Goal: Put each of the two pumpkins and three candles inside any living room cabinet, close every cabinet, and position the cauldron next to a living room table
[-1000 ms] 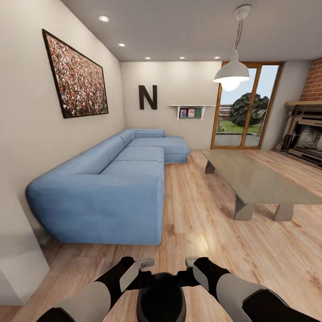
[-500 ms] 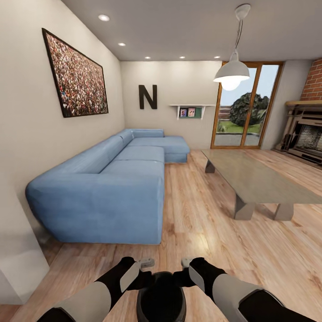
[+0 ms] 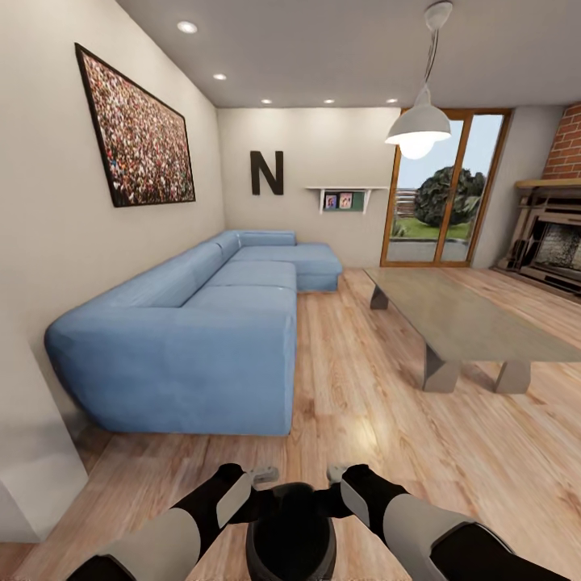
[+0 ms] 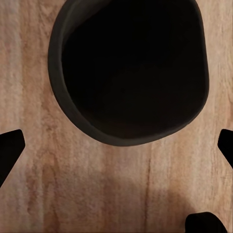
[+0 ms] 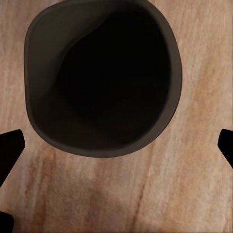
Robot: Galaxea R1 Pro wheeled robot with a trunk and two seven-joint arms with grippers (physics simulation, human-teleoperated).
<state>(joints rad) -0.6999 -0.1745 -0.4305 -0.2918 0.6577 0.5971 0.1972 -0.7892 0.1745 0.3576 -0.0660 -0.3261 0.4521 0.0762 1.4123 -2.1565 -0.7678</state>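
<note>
Black pot (image 3: 290, 532) low at centre of the head view, wedged between both forearms, over the wood floor (image 3: 363, 403). Well apart from the coffee table (image 3: 468, 323) ahead on the right. Cannot tell if resting on the floor or lifted.

Left fingers (image 4: 10, 150) spread wide, pinching nothing. Right fingers (image 5: 9, 148) likewise spread, nothing between them. Both wrist views look straight down into the pot's mouth.

Risks, as judged:
- No pinch on the rim, so probably a squeeze hold at best; could slip or tip on a jolt or if either arm eases outward.
- Could clip the sofa (image 3: 202, 339) corner on the left or a table leg while driving in.
- Might end up set down too far out to count as next to the table.

Contents: dark inside, nothing visible, looks empty.
</note>
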